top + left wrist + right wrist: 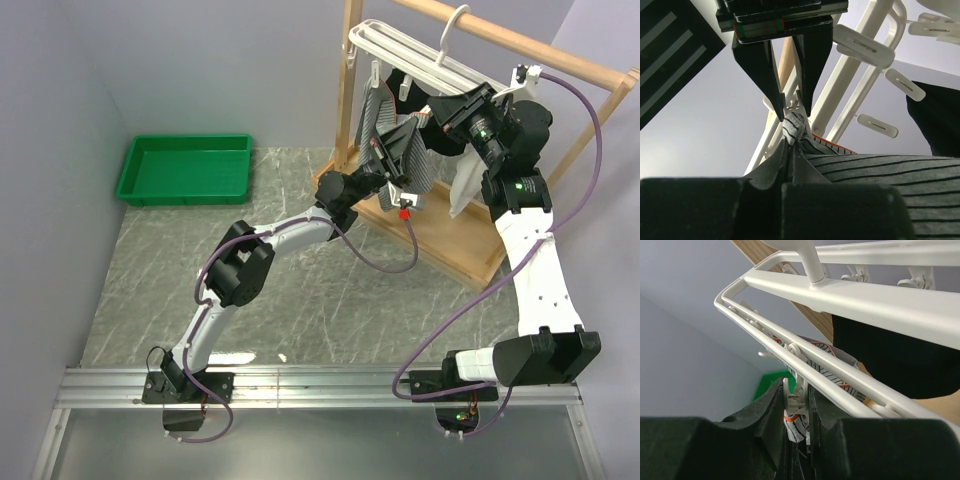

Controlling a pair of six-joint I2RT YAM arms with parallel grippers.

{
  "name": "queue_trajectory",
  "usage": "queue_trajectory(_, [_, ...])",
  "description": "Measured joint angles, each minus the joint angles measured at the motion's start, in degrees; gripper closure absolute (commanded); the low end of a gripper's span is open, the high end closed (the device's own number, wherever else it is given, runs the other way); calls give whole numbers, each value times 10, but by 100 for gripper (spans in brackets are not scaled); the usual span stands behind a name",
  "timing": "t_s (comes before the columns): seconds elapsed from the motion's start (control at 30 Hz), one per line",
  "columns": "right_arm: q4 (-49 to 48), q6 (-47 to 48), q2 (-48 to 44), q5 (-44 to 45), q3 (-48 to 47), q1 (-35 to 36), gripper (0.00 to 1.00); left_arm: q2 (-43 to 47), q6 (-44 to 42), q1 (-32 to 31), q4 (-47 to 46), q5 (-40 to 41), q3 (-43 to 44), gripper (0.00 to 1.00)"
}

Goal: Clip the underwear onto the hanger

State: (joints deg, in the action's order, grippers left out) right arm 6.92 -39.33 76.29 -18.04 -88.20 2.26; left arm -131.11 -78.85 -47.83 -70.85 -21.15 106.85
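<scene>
Up on the white plastic bar hanger (865, 299), our left gripper (791, 104) squeezes the bunched grey pinstriped underwear (870, 170). Our right gripper (795, 392) pinches a white clip (787, 390).

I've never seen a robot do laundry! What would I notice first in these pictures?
Probably the white hanger on the wooden rack, back right, with the robot reaching up to it. The left gripper pinches the bunched striped underwear, and the right gripper squeezes a white clip. The bright green tray at the back left stands out too.
</scene>
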Motion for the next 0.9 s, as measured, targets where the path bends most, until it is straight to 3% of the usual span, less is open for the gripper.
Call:
queue_trajectory(0.37, [1,0,2,-1,-5,0,73,-6,0,0,4,0,13,99])
queue_trajectory(0.73, [5,2,7,-11,-7,0,58,-20,0,2,17,2,32,99])
queue_trajectory(0.9, [26,2,9,-38,-7,4,56,-27,0,4,30,2,49,99])
